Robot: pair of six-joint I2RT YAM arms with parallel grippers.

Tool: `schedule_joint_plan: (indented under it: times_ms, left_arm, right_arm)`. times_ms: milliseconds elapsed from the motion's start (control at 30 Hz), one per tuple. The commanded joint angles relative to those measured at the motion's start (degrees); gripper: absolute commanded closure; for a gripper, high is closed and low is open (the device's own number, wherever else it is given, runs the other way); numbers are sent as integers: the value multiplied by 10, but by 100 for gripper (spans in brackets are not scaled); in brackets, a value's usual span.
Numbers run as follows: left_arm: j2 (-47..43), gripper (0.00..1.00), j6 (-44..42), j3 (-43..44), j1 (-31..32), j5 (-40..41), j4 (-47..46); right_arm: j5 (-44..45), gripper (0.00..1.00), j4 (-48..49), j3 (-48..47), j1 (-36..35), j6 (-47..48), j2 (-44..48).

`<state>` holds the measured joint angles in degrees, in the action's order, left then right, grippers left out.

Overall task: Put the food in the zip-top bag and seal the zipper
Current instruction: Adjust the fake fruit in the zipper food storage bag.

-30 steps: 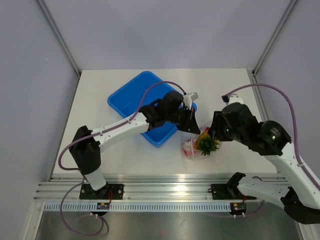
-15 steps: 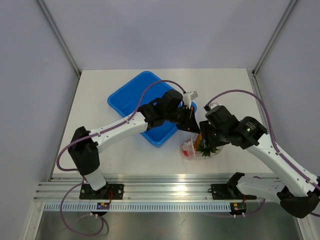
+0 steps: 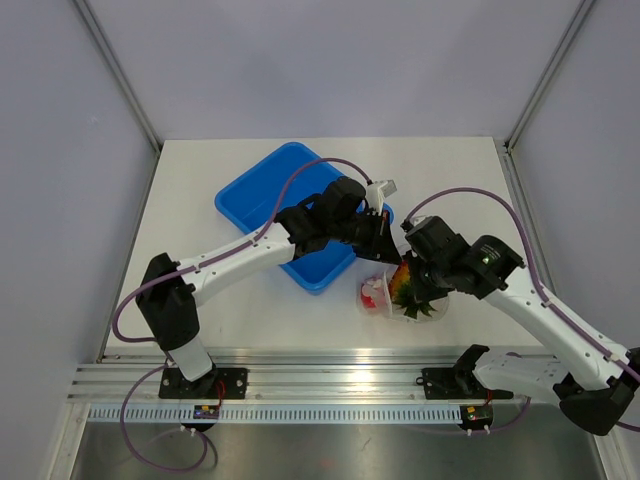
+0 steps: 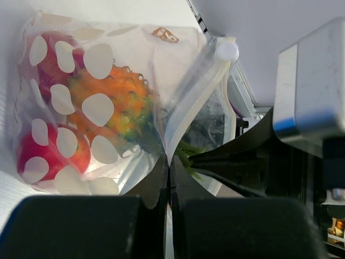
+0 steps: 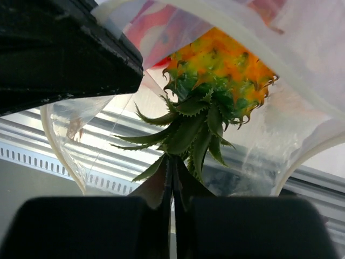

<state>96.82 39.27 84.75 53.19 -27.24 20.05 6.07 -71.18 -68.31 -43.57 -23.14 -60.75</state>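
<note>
The zip-top bag (image 3: 378, 296) lies just right of the tray; it is clear with white dots (image 4: 99, 59). Two red fruits (image 4: 29, 154) and the orange pineapple (image 4: 116, 102) sit inside it. The zipper (image 4: 202, 91) runs down from a white slider (image 4: 226, 51), and the mouth gapes. My left gripper (image 4: 169, 164) is shut on the bag's mouth edge (image 3: 386, 248). My right gripper (image 5: 173, 175) reaches into the mouth (image 3: 408, 278), shut on the green crown leaves of the pineapple (image 5: 229, 67).
A blue tray (image 3: 262, 196) stands behind and left of the bag, under the left arm. The aluminium rail (image 3: 330, 385) with both arm bases runs along the near edge. White walls close in the table at left, right and back.
My right gripper has swung left and down into the bag's mouth and gone from open to shut on the crown leaves. The left gripper has held its grip in place.
</note>
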Motion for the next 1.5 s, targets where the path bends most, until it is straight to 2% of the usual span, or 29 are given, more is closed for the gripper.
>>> schedule_joint_plan:
  times_ms: [0, 333, 733, 1100, 1233, 1300, 1333, 1400, 1467]
  left_arm:
    - [-14, 100, -2, 28, -1, -14, -18]
    - [-14, 100, 6, 26, -1, -22, -25]
    - [-16, 100, 9, 28, 0, -24, -25]
    - [-15, 100, 12, 29, 0, -27, -29]
    - [-15, 100, 13, 27, 0, -29, -29]
    - [-16, 100, 13, 26, 0, -28, -31]
    - [-16, 100, 13, 25, 0, -28, -31]
    - [-15, 100, 14, 24, 0, -28, -32]
    - [-15, 100, 14, 23, 0, -28, -33]
  right_arm:
    - [23, 100, 25, -10, -4, -9, 5]
    - [74, 100, 96, -56, -4, -63, 39]
    - [9, 100, 205, 54, -4, -109, 16]
    - [-3, 100, 192, 72, -4, -101, 20]
    - [8, 99, 153, 59, -4, -99, 19]
    - [33, 89, 137, 47, -4, -103, 31]
    - [40, 72, 127, 44, -4, -103, 38]
    - [56, 56, 118, 32, -4, -106, 60]
    - [64, 47, 103, 19, -4, -109, 81]
